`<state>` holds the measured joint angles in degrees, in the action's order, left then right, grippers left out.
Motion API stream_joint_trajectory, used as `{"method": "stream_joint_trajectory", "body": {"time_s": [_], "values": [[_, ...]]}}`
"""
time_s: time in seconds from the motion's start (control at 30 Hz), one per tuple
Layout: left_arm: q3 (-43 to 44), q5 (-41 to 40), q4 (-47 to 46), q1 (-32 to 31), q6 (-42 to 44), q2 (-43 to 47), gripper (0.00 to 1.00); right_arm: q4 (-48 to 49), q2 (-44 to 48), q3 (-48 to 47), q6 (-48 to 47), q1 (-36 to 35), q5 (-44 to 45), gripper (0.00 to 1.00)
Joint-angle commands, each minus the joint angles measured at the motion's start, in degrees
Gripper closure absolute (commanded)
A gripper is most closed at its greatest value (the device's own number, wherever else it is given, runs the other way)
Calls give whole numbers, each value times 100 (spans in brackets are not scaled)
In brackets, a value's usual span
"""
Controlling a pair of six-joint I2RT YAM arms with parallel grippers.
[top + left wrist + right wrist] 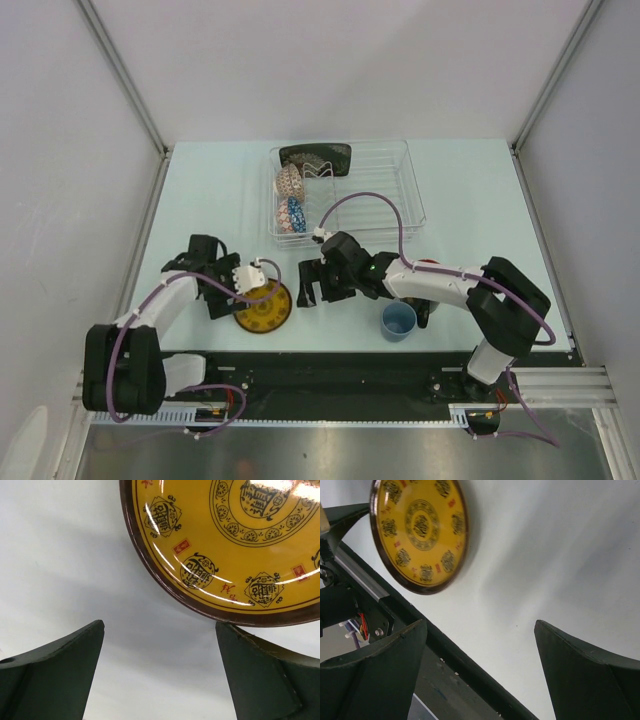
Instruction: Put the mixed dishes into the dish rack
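Note:
The yellow dark-rimmed saucer (263, 307) lies flat on the table near the front edge. My left gripper (234, 294) is open beside its left side; in the left wrist view (160, 624) the right fingertip (235, 640) sits at the saucer's rim (225, 545). My right gripper (313, 284) is open and empty to the right of the saucer (420, 530), apart from it (480, 622). The dish rack (414, 200) holds the black square plate (316, 157), beige bowl (289, 181) and blue mosaic bowl (294, 215). The light-blue cup (398, 321) stands by the right arm. The black mug (430, 266) is mostly hidden under that arm.
The table's black front rail (330, 365) runs just in front of the saucer and cup and shows in the right wrist view (450, 665). Grey side walls and metal posts (125, 80) enclose the table. The rack's right half has open wire slots.

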<state>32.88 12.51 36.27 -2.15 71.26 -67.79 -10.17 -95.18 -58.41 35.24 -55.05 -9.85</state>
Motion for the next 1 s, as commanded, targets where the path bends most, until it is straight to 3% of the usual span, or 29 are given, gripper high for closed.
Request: {"method": "stream_joint_trajectory", "body": {"time_s": [0.0,0.3,0.97], "values": [[227,462,-314,-540,-604,-383,0,235,-89,-3,114,73,-131,6],[473,550,-595,-1568,-1264,-709,0,463,-466,67,71,292,-500,11],[746,682,-621,-2245,-2046,-788,0,1685,-1284,207,457,618,-1370,26]]}}
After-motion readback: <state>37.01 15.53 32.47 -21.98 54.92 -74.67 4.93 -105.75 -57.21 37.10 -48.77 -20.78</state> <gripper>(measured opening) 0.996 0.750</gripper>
